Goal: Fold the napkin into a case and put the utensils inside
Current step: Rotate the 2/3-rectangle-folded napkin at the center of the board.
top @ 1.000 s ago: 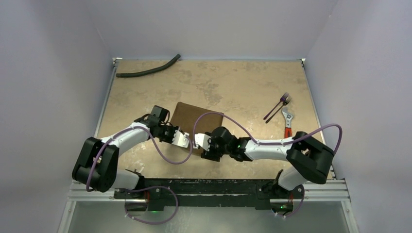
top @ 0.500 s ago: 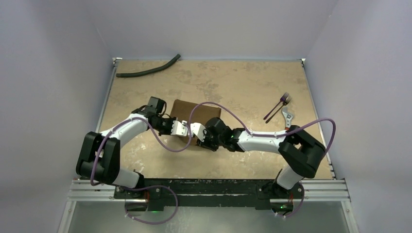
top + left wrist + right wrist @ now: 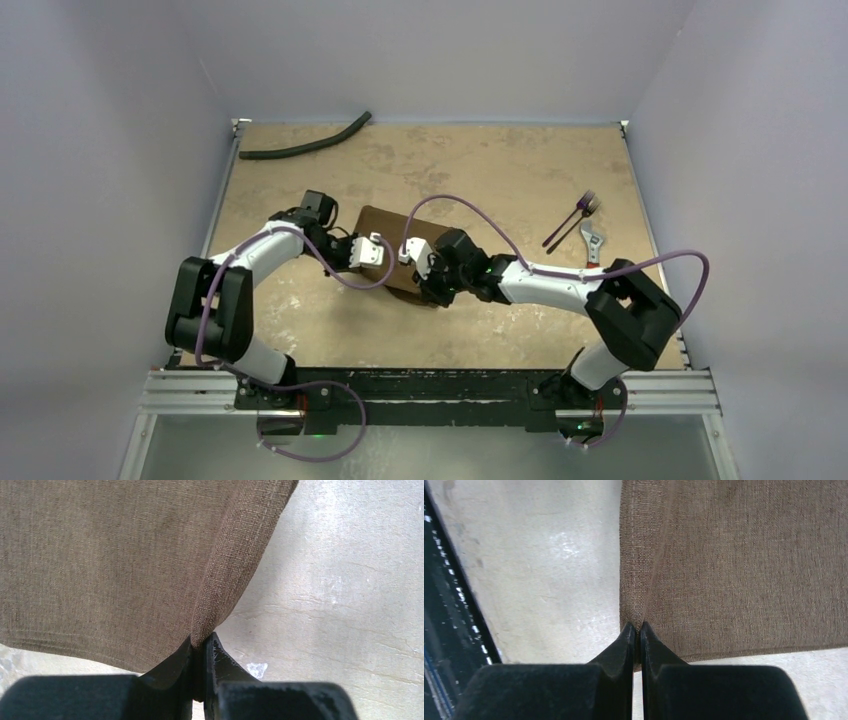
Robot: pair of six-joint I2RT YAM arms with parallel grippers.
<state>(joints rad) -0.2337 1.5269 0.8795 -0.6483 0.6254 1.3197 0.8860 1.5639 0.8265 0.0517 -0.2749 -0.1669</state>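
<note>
Napkin [image 3: 381, 223]: one plain brown woven cloth, matte, lying just toward 9 o'clock of the middle of the counter [image 3: 480, 170]. In the top view it shows as a dark, roughly rectangular patch, its near part hidden under both wrists.

Left pincer [image 3: 374, 251]: at the napkin's 9 o'clock side, fingers pressed together on the cloth. In the left wrist view, left pincer [image 3: 201, 642] nips a raised ridge of napkin [image 3: 110, 565] between its dark tips; the ridge runs up and away toward 1 o'clock along a stitched hem, with bare counter at 3 o'clock of it.

Right pincer [image 3: 411, 252]: just beside the left one, at its 3 o'clock, over the same near part of the cloth. In the right wrist view, right pincer [image 3: 637, 630] is clamped on a thin pleat at the napkin's [image 3: 744, 565] edge; bare counter lies at 9 o'clock of the cloth, and a black rail [image 3: 444, 605] beyond that.

Utensils [image 3: 570, 222]: slim dark purplish pieces lying together, slanted, well apart from the napkin at its 3 o'clock, near the counter's edge. There are two.

Wrench [image 3: 591, 240]: silver head, just beside the utensils at their 5 o'clock.

Hose [image 3: 300, 146]: long, black, curved, at the counter's 11 o'clock corner.

Cables [image 3: 470, 212]: purple, looping over both arms.
</note>
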